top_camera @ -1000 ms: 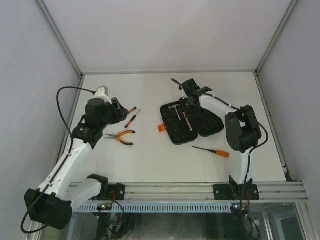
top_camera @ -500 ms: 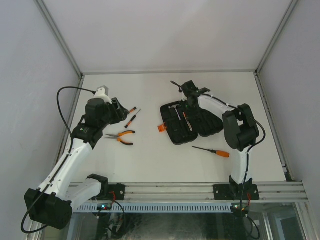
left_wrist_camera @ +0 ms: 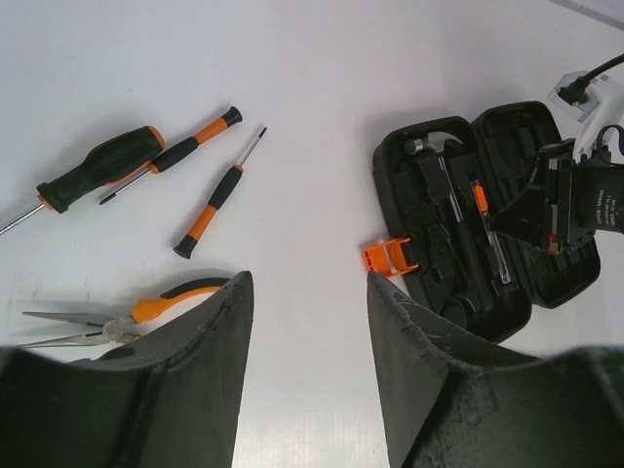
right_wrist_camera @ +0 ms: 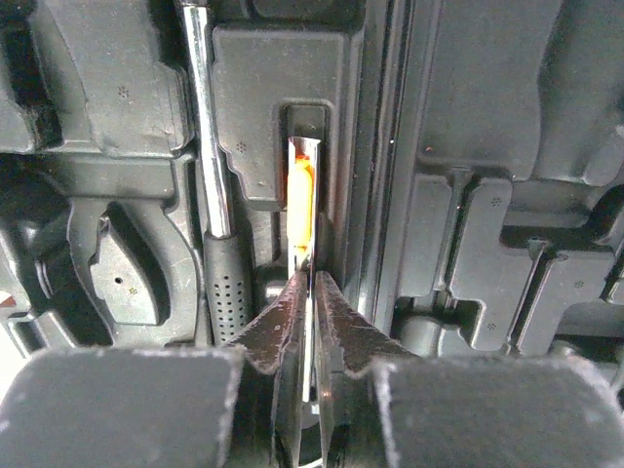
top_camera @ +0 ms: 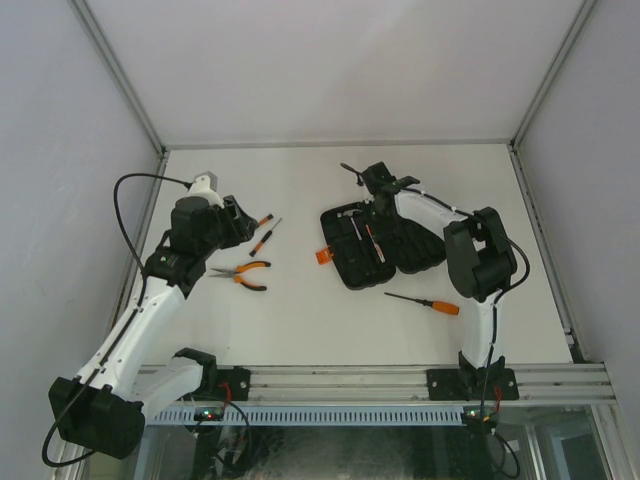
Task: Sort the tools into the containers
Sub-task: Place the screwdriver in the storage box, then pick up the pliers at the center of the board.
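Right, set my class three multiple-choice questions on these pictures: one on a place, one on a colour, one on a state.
1. Where do the pliers lie? A on the table, left of the case; B inside the case; C on the case's lid.
2. What colour is the case's latch? A blue; B orange; C green.
3. The right end effector is: A wide open over bare table; B holding the pliers; C closed on a thin utility knife in the case.
Answers: A, the pliers rest on the table beside the open case; B, the latch shows orange; C, its fingers pinch the knife in a slot.
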